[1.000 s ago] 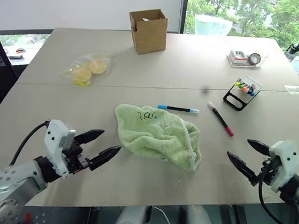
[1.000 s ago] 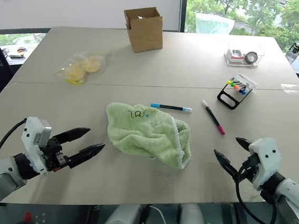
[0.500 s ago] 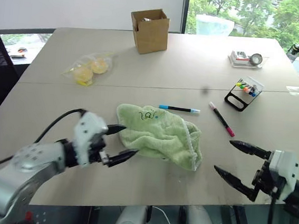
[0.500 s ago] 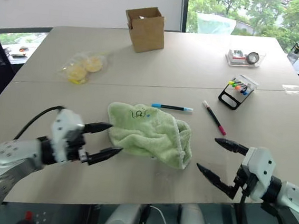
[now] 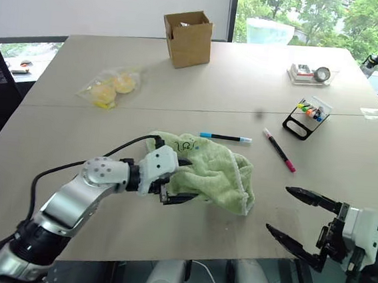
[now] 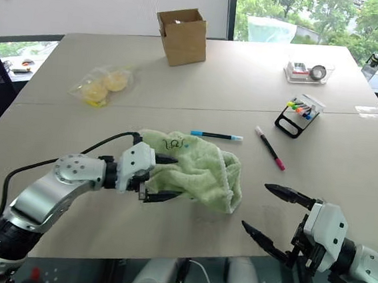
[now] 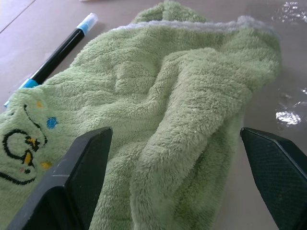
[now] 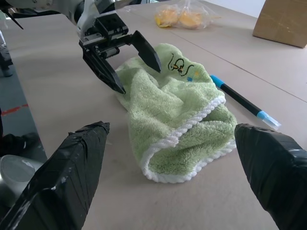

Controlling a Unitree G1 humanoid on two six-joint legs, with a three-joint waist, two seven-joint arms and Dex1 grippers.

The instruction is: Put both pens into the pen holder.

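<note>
Two pens lie beyond the green towel [image 5: 206, 173]: blue-ended pen [image 5: 225, 138], magenta-ended pen [image 5: 279, 150], near the pen holder [image 5: 308, 115]. Light, stiff, likely rolling; best pinched mid-barrel. Left gripper [image 5: 180, 180] straddles the towel, spread; right gripper [image 5: 299, 216] gapes empty.

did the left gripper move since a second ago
Yes. The left gripper moved right across the table, from well short of the green towel to its near edge, fingers open around it.
</note>
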